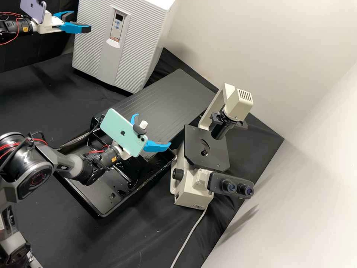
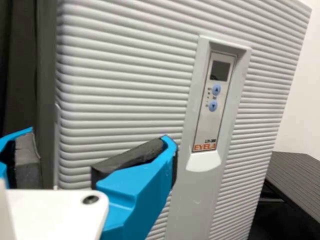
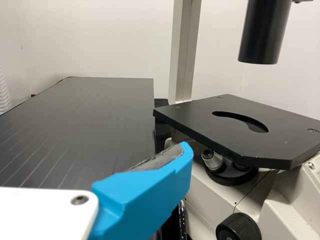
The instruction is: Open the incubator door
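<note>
Along the left wrist view's closer look, the door of the pale grey, ribbed, box-shaped incubator (image 1: 141,41) ends in a vertical side edge, which lies between the two fingers as seen there. The black, flat, grooved board (image 1: 167,96) runs between the incubator and the cream microscope (image 1: 189,191); the microscope's black, flat, angular stage (image 1: 197,156) juts just beside the right gripper (image 1: 154,129), whose blue fingers are spread apart, above the glossy black rectangular tray (image 1: 104,215). Black cloth (image 1: 44,98) covers the bench, creased in places, below white walls (image 1: 297,56); a pale cable (image 1: 190,234) trails from the microscope. The left gripper (image 1: 80,22) is released, fingers parted, at the incubator's front near that side edge; whether it touches the shut door, I can't tell
</note>
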Controlling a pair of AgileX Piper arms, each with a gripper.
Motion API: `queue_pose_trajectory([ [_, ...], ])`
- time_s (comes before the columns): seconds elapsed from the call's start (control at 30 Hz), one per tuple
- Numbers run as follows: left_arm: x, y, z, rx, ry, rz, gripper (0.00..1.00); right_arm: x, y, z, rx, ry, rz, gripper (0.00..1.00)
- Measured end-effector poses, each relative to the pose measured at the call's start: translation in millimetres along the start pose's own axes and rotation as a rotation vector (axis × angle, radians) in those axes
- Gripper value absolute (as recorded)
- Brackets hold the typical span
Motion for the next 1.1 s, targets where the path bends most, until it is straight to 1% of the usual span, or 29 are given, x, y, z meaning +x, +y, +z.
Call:
queue_pose_trajectory([
  [0.13,5.5,-4.5,-1.4,-0.020,-0.001,-0.013,1.00,0.0,0.0,0.0,0.000,0.000,0.000,1.00],
  [0.2,8.1,-8.5,-4.3,-0.037,0.010,-0.027,1.00,0.0,0.0,0.0,0.000,0.000,0.000,1.00],
  [0.23,8.8,-8.5,-4.8,-0.042,0.014,-0.030,1.00,0.0,0.0,0.0,0.000,0.000,0.000,1.00],
  [0.37,13.1,-14.3,-8.4,-0.033,0.023,-0.056,1.00,0.0,0.0,0.0,0.000,0.000,0.000,1.00],
  [0.43,14.8,-15.4,-9.2,-0.030,0.022,-0.058,1.00,0.0,0.0,0.0,0.000,0.000,0.000,1.00],
  [0.8,17.5,-12.7,-7.8,-0.030,0.015,-0.048,1.00,0.0,0.0,0.0,0.000,0.000,0.000,1.00],
  [0.93,20.4,-6.3,-5.5,-0.034,0.004,-0.032,1.00,0.0,0.0,0.0,0.000,0.000,0.000,1.00],
  [1.1,24.9,0.5,-0.5,-0.018,-0.034,-0.033,1.00,0.0,0.0,0.0,0.000,0.000,0.000,1.00],
])
